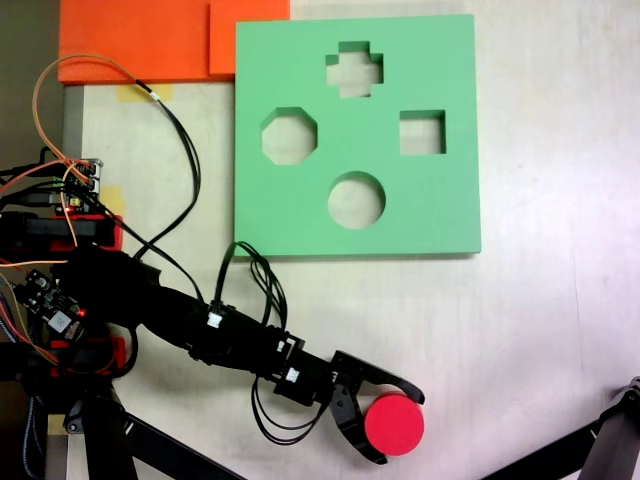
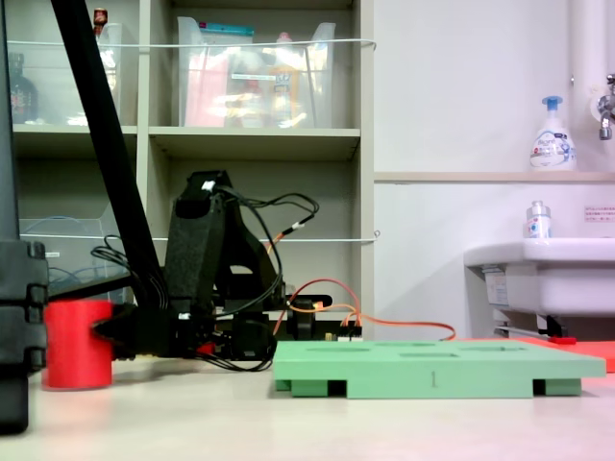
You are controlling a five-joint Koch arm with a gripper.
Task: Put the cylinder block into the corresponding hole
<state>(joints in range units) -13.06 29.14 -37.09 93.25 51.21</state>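
The cylinder block (image 1: 394, 424) is a short red foam cylinder standing on the table near the front edge, seen at the far left in the other fixed view (image 2: 77, 344). My gripper (image 1: 399, 429) has one black jaw against its upper right edge and the other against its lower left edge, closed on it. The green foam board (image 1: 440, 215) lies flat farther back, apart from the gripper. Its round hole (image 1: 356, 200) is empty and sits nearest the arm. The board (image 2: 432, 370) is low and flat on the table.
The board also has an octagonal cutout (image 1: 290, 137), a cross cutout (image 1: 354, 69) and a square cutout (image 1: 422, 132). Orange foam sheets (image 1: 140, 40) lie at the back left. Loose cables (image 1: 185, 150) trail beside the board. Black stand legs (image 1: 600, 440) cross the front corners.
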